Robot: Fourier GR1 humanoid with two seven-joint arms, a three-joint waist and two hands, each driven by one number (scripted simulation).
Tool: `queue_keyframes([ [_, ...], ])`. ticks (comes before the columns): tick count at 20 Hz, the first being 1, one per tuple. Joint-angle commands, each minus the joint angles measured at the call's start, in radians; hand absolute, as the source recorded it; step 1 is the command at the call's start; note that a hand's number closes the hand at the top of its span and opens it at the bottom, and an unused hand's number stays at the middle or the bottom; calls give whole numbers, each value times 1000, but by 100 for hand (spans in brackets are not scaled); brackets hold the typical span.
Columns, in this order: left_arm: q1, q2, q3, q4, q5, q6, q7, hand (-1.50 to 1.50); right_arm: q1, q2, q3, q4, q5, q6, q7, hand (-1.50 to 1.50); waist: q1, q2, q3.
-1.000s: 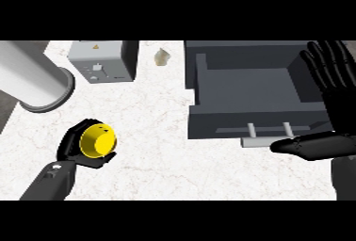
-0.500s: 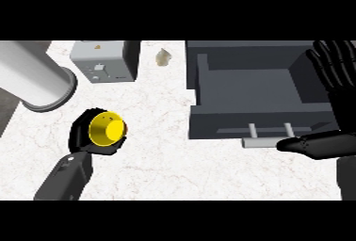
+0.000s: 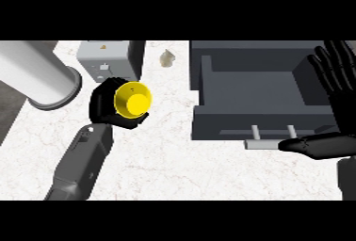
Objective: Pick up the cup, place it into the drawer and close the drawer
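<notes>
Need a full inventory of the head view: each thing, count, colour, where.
cup: 1, yellow, held in the left hand, left of the drawer
drawer: 1, dark grey, open, right half of the view, nothing visible inside
drawer handle: 1, light grey bar, on the drawer's near front
cylinder: 1, white with a grey end, standing at upper left
box: 1, grey, at the top, behind the cup
small object: 1, beige, at the top between box and drawer; cannot tell what it is
counter: 1, white marbled top, under everything
left forearm: 1, grey, coming in from lower left
left hand: 1, black, curled round the cup
right hand: 1, black, open, fingers up, at the right edge
</notes>
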Motion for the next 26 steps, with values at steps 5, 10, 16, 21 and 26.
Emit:
queue_keyframes([
  [5,-185,-67,-146,-197,48,116,273,150,8,3,11,-20,18,-1,-9,-150,-5,-5,0],
  [10,-312,-68,-152,-282,39,199,523,150,-13,43,46,-29,53,-53,30,-150,-6,-1,0],
  [16,-505,-68,-260,-170,92,383,610,150,-55,9,10,13,30,-30,18,-150,-28,7,0],
  [21,-610,-68,-324,28,142,447,639,150,0,-2,7,35,14,26,-50,-150,-60,15,1],
  [26,-667,-68,-445,148,203,555,683,150,-85,-3,9,50,-1,16,-22,-150,-99,25,1],
])
